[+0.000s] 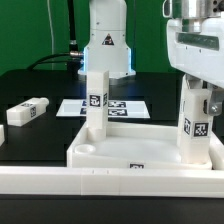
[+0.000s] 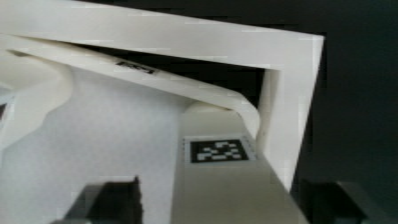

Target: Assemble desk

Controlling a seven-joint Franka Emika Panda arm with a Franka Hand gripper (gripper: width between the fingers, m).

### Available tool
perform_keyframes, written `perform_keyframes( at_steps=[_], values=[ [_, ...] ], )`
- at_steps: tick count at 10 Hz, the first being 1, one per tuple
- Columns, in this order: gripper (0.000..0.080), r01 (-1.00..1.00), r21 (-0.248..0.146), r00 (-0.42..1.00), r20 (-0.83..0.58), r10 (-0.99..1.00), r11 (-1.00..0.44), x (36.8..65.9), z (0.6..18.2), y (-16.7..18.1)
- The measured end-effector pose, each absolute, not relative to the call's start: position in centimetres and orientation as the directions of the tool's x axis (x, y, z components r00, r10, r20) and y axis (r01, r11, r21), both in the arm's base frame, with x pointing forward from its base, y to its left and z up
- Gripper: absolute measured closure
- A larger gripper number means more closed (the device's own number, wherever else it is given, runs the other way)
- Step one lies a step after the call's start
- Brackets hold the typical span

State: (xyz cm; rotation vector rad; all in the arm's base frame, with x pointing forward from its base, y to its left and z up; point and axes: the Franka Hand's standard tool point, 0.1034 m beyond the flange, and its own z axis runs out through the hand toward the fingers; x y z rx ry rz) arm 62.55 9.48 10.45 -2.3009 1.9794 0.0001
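Note:
The white tray-like tabletop point(image 1: 150, 148) lies rim-up near the front, and its corner rim point(image 2: 267, 45) shows in the wrist view. One white leg point(image 1: 95, 100) stands upright in its corner at the exterior view's left. A second leg point(image 1: 196, 125) stands upright in the corner at the exterior view's right, tag facing the camera. My gripper point(image 1: 196, 97) comes down over the top of this leg. In the wrist view the leg point(image 2: 228, 190) runs between my dark fingers point(image 2: 118, 203). The gripper point(image 2: 222, 208) is closed around it.
A loose tagged leg point(image 1: 25, 111) lies on the black table at the exterior view's left. The marker board point(image 1: 120, 104) lies flat behind the tabletop. A long white border rail point(image 1: 100, 185) runs along the front. The arm's base point(image 1: 105, 45) stands at the back.

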Motion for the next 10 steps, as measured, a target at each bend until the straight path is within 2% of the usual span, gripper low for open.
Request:
perform_keyframes(
  at_steps=[1, 2, 3, 4, 6, 10],
  values=[
    [0.0227, -0.971, -0.079, 0.232, -0.065, -0.97, -0.227, 62.44, 10.38, 9.22],
    [0.0227, -0.968, -0.08, 0.242, -0.064, -0.968, -0.237, 62.44, 10.38, 9.23],
    [0.0166, -0.948, -0.083, 0.312, -0.056, -0.948, -0.307, 62.44, 10.38, 9.2],
    [0.0154, -0.895, -0.088, 0.442, -0.041, -0.896, -0.437, 62.42, 10.37, 9.24],
    [0.0151, -0.816, -0.093, 0.575, -0.025, -0.818, -0.571, 62.47, 10.4, 9.16],
    [0.0151, -0.516, -0.086, 0.855, 0.021, -0.519, -0.853, 62.59, 10.44, 8.61]
  ],
)
